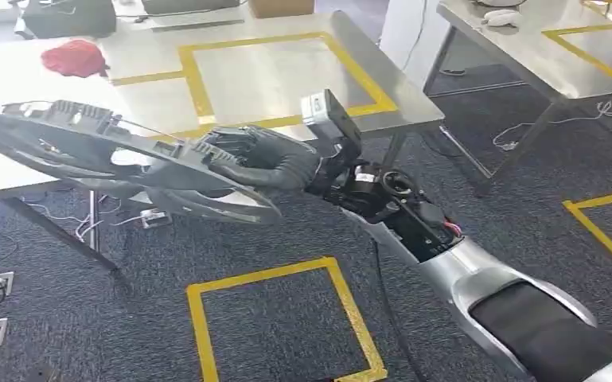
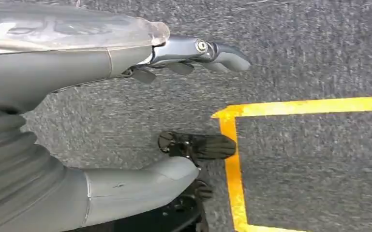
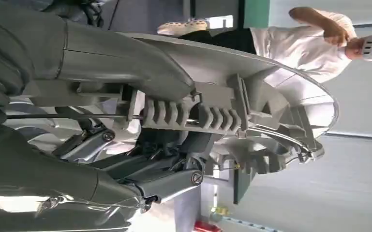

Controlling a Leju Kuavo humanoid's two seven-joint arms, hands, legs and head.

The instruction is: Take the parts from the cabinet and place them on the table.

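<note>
A large grey plastic part (image 1: 119,159), oval with ribs and open cut-outs, hangs in the air in front of the steel table (image 1: 270,79). My right hand (image 1: 259,159) grips its near end, with the arm reaching in from the lower right. Up close, the right hand (image 3: 126,159) clamps the part (image 3: 251,101) at a ribbed bracket, thumb on one side and fingers on the other. The part overlaps the table's front edge and left side in the head view. My left hand (image 2: 77,72) hangs over the carpet with fingers apart and nothing in it.
A yellow tape rectangle (image 1: 199,87) marks the table top, and a red cloth (image 1: 74,57) lies at its far left. A second steel table (image 1: 525,56) stands at the right. Yellow tape squares (image 1: 278,318) mark the carpet. A person in a white top (image 3: 295,43) stands beyond the part.
</note>
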